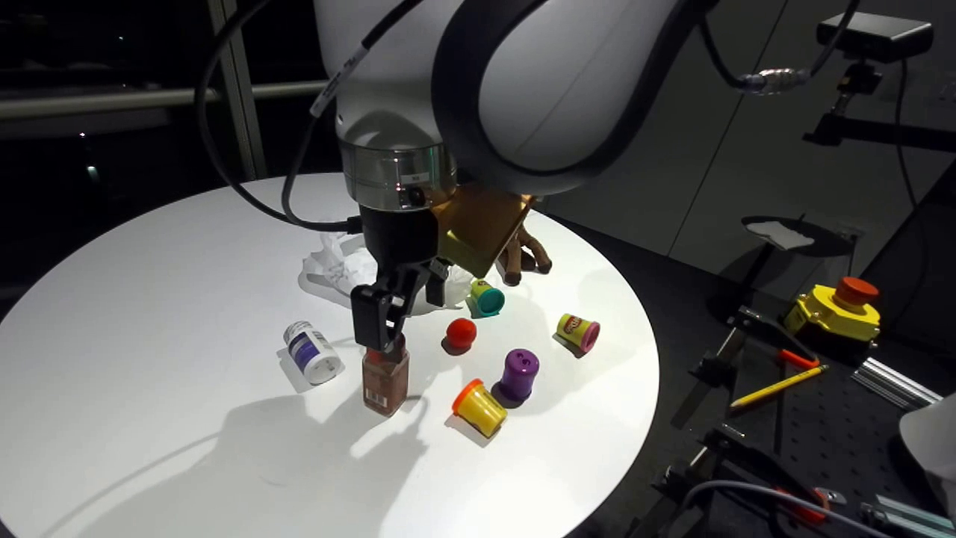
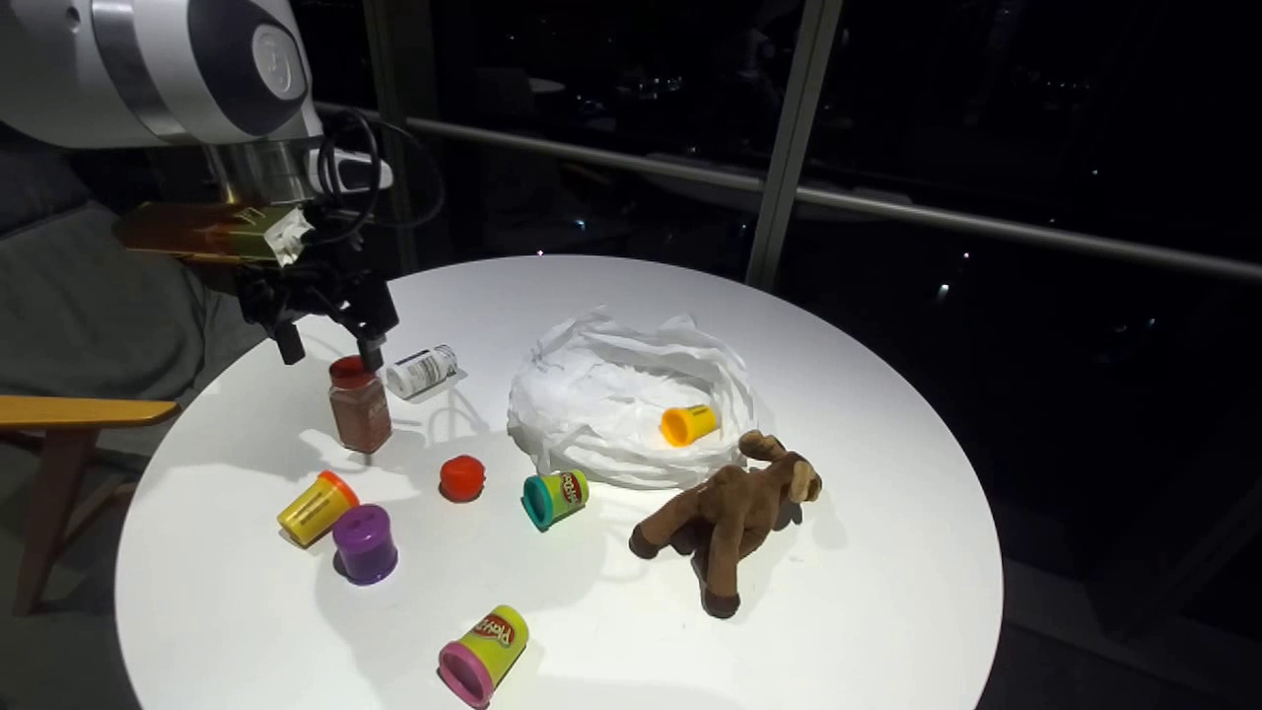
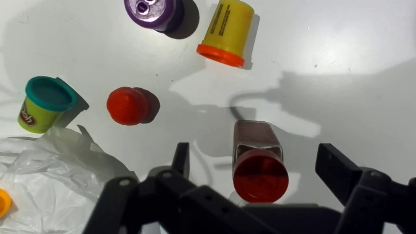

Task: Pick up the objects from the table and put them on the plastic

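Gripper (image 3: 253,155) hangs empty, jaws wide apart; the upright red-lidded spice jar (image 3: 259,162) shows between them, low and right of centre in the wrist view, seemingly just beneath.

The arm (image 2: 148,69) has a glossy white shell (image 1: 582,82) edged by a broad black band (image 1: 455,82); in an exterior view a pale round cap (image 2: 279,61) marks a dark patch (image 2: 222,69). Its shiny metal collar (image 1: 381,178) bears a small white label (image 1: 414,178). Black cables (image 1: 205,112) loop, one wearing a pale printed tag (image 1: 338,80). A box (image 1: 482,224), amber with crumpled white at one end, sits above the black, angular claw (image 2: 330,349), dotted with grey screws (image 3: 376,174)
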Controlling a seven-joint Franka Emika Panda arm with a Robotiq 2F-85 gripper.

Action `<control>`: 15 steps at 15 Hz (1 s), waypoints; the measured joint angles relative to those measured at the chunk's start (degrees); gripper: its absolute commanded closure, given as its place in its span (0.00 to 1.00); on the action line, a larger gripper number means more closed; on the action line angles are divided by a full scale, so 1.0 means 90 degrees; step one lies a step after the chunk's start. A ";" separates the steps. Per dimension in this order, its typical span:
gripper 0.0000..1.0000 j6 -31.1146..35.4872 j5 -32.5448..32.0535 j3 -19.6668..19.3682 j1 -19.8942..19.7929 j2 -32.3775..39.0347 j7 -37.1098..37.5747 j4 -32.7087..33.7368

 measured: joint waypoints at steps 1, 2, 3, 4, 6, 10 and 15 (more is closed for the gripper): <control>0.00 0.0047 0.0029 -0.0001 -0.0030 0.0011 -0.0076 -0.0001; 0.00 0.0095 0.0075 -0.0002 -0.0052 0.0024 -0.0128 -0.0002; 0.00 0.0165 0.0140 -0.0002 -0.0071 0.0043 -0.0172 -0.0002; 0.00 0.0223 0.0198 -0.0002 -0.0084 0.0064 -0.0186 -0.0002; 0.00 0.0356 0.0338 -0.0001 -0.0092 0.0137 -0.0224 -0.0001; 0.00 0.0527 0.0523 0.0017 -0.0084 0.0313 -0.0323 0.0023; 0.00 0.0540 0.0523 -0.0026 -0.0021 0.0499 -0.0322 0.0191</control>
